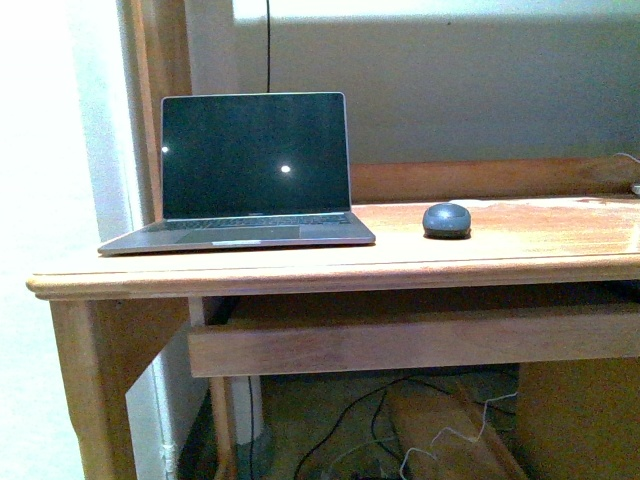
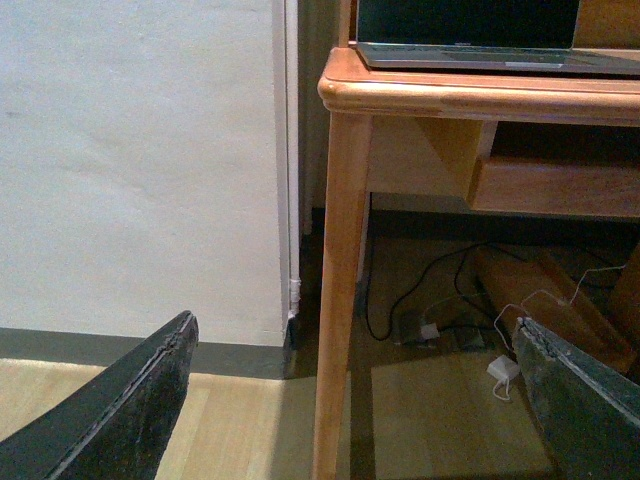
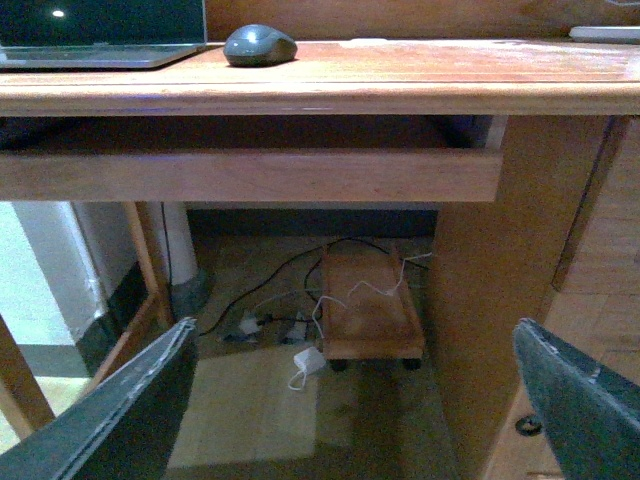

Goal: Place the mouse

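The dark grey mouse [image 1: 446, 220] sits on the wooden desk [image 1: 500, 262], just right of the open laptop [image 1: 245, 170]. It also shows in the right wrist view [image 3: 260, 45] on the desktop beside the laptop's corner [image 3: 100, 55]. Neither arm shows in the front view. My left gripper [image 2: 355, 400] is open and empty, low in front of the desk's left leg [image 2: 335, 300]. My right gripper [image 3: 355, 400] is open and empty, low in front of the desk, below the desktop's level.
A drawer rail [image 1: 400, 345] runs under the desktop. Cables, a white charger [image 3: 305, 365] and a small wheeled wooden board [image 3: 370, 310] lie on the floor beneath. A white wall [image 2: 140, 160] stands left of the desk. A wooden side panel [image 3: 490, 260] closes the right.
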Available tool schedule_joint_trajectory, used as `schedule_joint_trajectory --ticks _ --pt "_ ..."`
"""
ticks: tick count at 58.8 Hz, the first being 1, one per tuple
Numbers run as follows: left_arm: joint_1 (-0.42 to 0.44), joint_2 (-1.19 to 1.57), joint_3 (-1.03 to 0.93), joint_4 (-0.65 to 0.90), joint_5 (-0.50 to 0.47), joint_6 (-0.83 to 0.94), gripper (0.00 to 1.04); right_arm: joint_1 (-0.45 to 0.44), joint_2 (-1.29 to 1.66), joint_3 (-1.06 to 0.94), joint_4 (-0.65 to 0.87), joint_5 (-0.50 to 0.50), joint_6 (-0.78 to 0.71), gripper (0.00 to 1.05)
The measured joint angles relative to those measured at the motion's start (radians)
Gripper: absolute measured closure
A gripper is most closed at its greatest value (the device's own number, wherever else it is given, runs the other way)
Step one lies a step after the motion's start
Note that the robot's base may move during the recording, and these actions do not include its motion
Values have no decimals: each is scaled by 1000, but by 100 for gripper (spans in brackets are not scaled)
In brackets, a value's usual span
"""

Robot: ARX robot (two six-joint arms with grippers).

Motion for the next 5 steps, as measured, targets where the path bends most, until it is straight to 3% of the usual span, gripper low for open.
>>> schedule_joint_trajectory --ticks 5 --pt "0 0 0 0 0 0 8 0 0 0 0 0 0 7"
